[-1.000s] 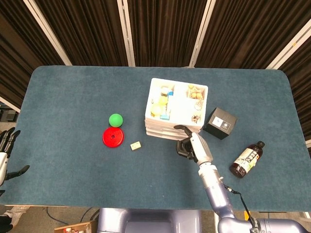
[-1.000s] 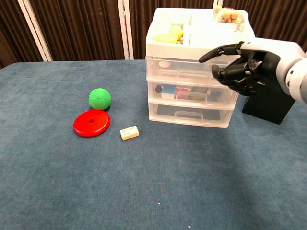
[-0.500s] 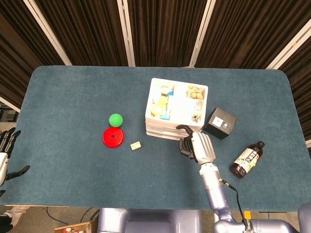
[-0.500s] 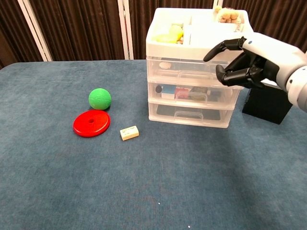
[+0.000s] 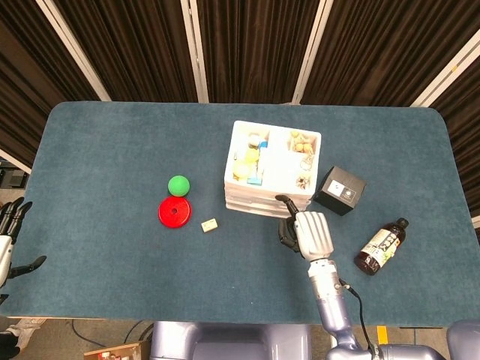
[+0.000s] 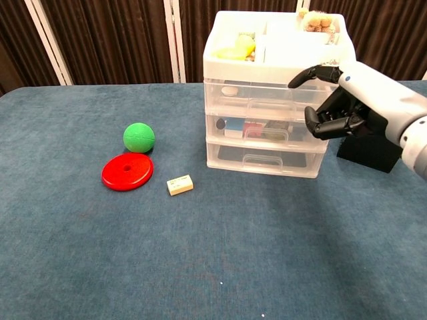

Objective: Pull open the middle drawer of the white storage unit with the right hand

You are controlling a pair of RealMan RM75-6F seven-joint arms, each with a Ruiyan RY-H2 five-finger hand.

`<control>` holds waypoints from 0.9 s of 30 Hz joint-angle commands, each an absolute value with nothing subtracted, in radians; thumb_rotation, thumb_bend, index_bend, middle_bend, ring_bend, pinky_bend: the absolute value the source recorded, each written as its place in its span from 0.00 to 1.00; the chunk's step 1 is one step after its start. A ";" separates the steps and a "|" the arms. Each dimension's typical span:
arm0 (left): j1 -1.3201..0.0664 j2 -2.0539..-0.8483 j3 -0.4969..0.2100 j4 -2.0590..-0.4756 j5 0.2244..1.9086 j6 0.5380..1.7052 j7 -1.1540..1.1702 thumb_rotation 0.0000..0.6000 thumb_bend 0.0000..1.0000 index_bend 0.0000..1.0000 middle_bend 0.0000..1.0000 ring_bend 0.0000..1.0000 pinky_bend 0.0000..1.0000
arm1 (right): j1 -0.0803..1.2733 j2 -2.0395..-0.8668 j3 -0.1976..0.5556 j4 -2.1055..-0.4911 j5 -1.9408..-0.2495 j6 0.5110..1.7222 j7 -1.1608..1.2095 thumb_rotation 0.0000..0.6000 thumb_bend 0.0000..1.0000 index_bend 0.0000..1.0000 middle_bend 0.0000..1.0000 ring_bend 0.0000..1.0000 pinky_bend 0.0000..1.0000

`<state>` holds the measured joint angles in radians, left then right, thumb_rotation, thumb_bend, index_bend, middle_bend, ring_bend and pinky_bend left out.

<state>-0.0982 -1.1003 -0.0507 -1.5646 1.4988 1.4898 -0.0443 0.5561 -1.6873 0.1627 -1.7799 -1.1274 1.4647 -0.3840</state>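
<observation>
The white storage unit (image 6: pixel 270 87) stands near the middle of the blue bench (image 6: pixel 100 253), a bit to the right in the chest view. Its middle drawer (image 6: pixel 267 131) is closed, with small colored things showing through the clear front. The top tray holds yellow and tan bits.

The right hand (image 6: pixel 340 107) hangs in the air just in front of the unit's right side, about level with the top and middle drawers. Its fingers (image 6: pixel 320 123) are curled in and hold nothing, and the thumb sticks out toward the unit. It does not touch the drawer.

The left hand (image 5: pixel 9 232) is at the far left edge of the head view, fingers spread, holding nothing.

On the left are a green ball (image 6: pixel 139 137), a red disc (image 6: pixel 127 171) and a small cream block (image 6: pixel 179 185). A black box (image 5: pixel 340 190) sits just right of the unit, and a dark bottle (image 5: pixel 381 246) lies further right.
</observation>
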 commanded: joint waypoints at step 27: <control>-0.103 -1.093 -0.053 -1.572 1.488 1.476 -0.055 1.00 0.02 0.00 0.00 0.00 0.06 | 0.481 -1.661 0.159 -1.866 -1.230 1.459 -0.366 1.00 0.64 0.59 0.94 0.89 0.93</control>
<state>-0.1026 -1.0928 -0.0531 -1.5721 1.4880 1.4763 -0.0552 0.4879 -1.6636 0.1662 -1.8628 -1.2218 1.4547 -0.3711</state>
